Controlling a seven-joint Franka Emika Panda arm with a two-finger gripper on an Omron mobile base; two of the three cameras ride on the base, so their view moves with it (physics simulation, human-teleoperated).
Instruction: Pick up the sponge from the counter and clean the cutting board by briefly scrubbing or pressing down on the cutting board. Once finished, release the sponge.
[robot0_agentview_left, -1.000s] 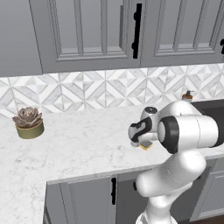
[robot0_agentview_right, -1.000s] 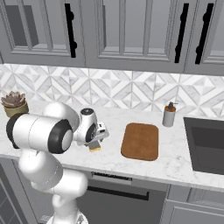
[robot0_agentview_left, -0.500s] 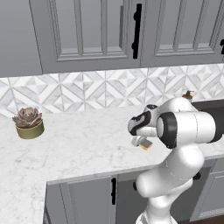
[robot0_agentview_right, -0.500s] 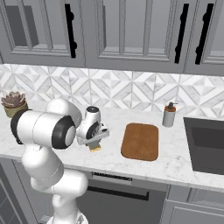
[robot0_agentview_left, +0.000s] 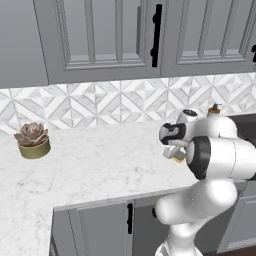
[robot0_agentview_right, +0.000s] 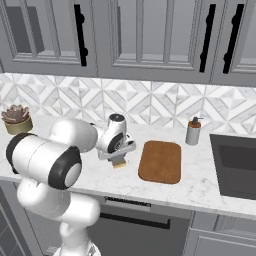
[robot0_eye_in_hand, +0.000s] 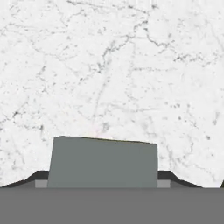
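Sponge (robot0_eye_in_hand: 103, 162) clamped in gripper (robot0_agentview_right: 119, 161), above counter (robot0_eye_in_hand: 109, 65), beside cutting board (robot0_agentview_right: 160, 161).

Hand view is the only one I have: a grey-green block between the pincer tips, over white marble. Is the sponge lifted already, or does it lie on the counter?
Observer: In the right base view the sponge sits under the pincer, low over the counter. I cannot tell if it touches the marble.
Operator: Where is the cutting board from there?
Observer: The cutting board lies just right of the sponge in that view, flat on the counter, with a narrow strip of marble between them.
Operator: Is something standing near the board?
Observer: A soap dispenser stands behind the board's far right corner, near the backsplash.
Operator: And on the other side?
Observer: A potted succulent stands far along the counter, away from the arm.
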